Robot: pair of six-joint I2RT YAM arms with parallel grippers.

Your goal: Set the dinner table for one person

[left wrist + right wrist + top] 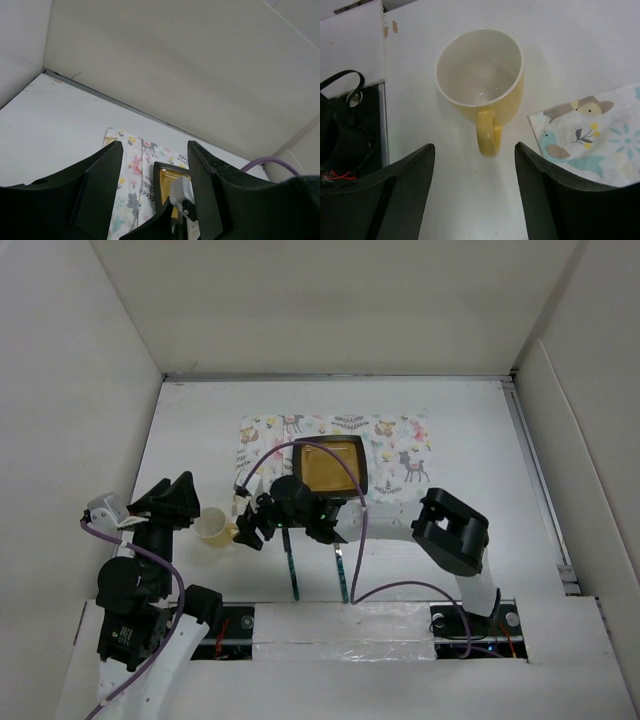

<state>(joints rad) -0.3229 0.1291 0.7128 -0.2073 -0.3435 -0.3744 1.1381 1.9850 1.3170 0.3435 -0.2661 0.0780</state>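
The white dinner table [470, 440] carries an animal-print placemat [385, 445] with a square yellow, dark-rimmed plate [335, 468] on it. A yellow mug [213, 528] stands upright on the table left of the placemat. My right gripper [246, 524] is open just right of the mug. In the right wrist view the mug [480, 75] sits ahead of the right gripper [474, 149], its handle [488, 136] pointing toward the gap, untouched. My left gripper [172, 486] is open and empty, left of the mug. In the left wrist view it [155, 145] faces the placemat [131, 165].
Two green-handled utensils [293, 570] [340, 575] lie on the table under my right arm, near the front edge. White panels wall the table on three sides [340, 310]. A purple cable [345, 475] arcs over the plate. A placemat corner [590, 135] lies right of the mug.
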